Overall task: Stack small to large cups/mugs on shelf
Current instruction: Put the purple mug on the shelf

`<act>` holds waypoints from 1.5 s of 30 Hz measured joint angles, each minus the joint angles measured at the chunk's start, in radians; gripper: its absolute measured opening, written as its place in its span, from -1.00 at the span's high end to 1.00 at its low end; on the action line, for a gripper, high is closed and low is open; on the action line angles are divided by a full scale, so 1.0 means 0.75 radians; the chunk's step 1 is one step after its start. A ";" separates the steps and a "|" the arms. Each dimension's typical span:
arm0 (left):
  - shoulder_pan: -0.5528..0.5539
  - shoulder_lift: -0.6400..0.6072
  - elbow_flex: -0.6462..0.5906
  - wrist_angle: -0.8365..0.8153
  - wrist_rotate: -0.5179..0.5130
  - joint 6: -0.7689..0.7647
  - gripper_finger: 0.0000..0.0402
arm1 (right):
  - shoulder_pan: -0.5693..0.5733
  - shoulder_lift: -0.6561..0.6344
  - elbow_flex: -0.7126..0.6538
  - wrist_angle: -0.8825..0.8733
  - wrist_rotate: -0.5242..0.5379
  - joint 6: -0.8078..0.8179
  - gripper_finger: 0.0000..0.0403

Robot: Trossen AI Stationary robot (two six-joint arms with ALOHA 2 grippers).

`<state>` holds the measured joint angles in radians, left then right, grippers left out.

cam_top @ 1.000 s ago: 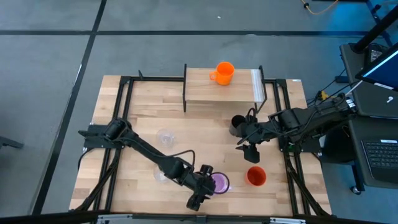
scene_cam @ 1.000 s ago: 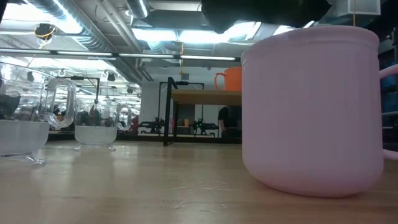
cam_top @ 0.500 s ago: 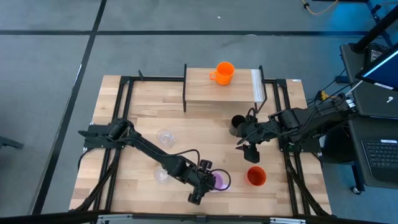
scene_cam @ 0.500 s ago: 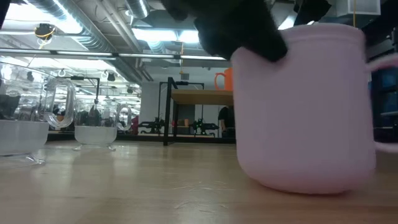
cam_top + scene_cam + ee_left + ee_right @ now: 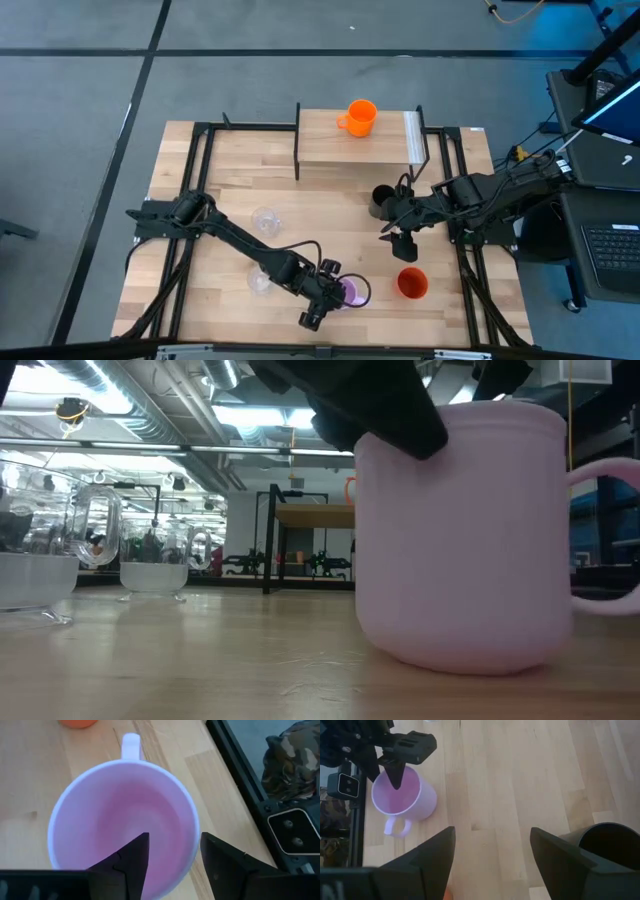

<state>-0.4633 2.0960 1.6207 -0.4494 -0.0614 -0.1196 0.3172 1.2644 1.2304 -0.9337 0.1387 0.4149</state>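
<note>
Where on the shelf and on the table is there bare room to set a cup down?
The shelf is bare except for the orange mug near its back edge. The table's strip between shelf and clear tumblers is bare too. It is crowded near the lilac mug, left claw, red-orange cup and black cup.

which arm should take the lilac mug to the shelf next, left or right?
Left. The left claw is already at the lilac mug, one finger inside the rim and one outside. The right claw is open, apart from the mug, between the black cup and the red-orange cup.
</note>
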 joint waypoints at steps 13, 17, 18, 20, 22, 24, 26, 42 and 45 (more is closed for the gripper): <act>0.004 -0.001 0.000 -0.053 -0.102 0.085 0.39 | 0.000 0.000 0.000 -0.002 0.000 -0.023 -0.28; 0.004 -0.001 -0.001 -0.052 -0.105 0.103 0.60 | 0.000 0.000 0.000 -0.006 0.000 -0.038 -0.28; 0.005 -0.001 -0.001 -0.052 -0.106 0.103 0.67 | 0.000 0.000 0.000 -0.006 0.000 -0.038 -0.28; 0.007 -0.001 -0.001 -0.052 -0.111 0.103 0.82 | 0.000 0.000 0.000 -0.006 0.001 -0.039 -0.28; 0.007 -0.001 -0.001 -0.051 -0.114 0.102 0.94 | 0.000 0.000 0.000 -0.006 0.001 -0.040 -0.28; 0.012 -0.001 -0.001 -0.050 -0.117 0.068 0.95 | 0.000 0.000 0.000 -0.006 0.001 -0.040 -0.28; 0.019 -0.001 -0.001 -0.049 -0.142 -0.001 0.95 | 0.000 0.000 0.000 -0.006 0.001 -0.040 -0.28; 0.146 -0.006 0.249 -0.500 -0.336 -0.844 0.99 | 0.000 0.000 0.000 -0.004 0.001 -0.031 -0.28; 0.190 -0.005 0.248 -0.588 -0.329 -1.026 0.99 | 0.001 0.000 0.000 -0.001 0.001 0.003 -0.28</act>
<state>-0.3207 2.0926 1.8069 -0.8900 -0.3078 -0.8894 0.3176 1.2644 1.2304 -0.9343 0.1390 0.4167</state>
